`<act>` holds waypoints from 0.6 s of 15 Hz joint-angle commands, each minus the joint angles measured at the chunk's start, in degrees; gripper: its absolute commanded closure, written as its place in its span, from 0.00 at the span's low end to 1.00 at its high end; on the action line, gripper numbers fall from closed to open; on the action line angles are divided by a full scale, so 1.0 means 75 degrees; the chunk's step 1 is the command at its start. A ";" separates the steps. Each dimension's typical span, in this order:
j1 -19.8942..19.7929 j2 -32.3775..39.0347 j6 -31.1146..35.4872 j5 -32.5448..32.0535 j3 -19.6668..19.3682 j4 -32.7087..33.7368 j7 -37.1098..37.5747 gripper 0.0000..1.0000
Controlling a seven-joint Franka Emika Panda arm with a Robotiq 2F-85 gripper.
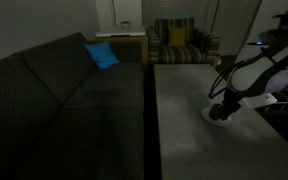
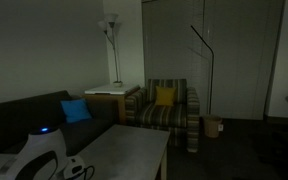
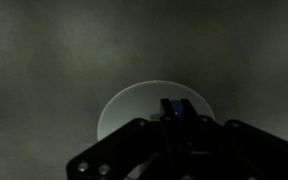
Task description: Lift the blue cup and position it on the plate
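Although only a small blue part of the cup (image 3: 173, 107) is seen in the wrist view, it is gripped between the fingers of the gripper (image 3: 174, 122), which are closed on it from both sides. Whether its axis stands upright or tilted cannot be told, nor which way its mouth faces. The cup is held over the plate (image 3: 124, 112), near its middle; whether the two touch cannot be told. In an exterior view the arm (image 1: 266, 68) is arched over the table (image 1: 184, 95), its forearm sloped down and its wrist slanted down toward the plate, near the table's edge.
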 commanded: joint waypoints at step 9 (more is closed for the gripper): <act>-0.0038 0.0013 0.0057 -0.0005 -0.0012 0.0014 0.0030 0.97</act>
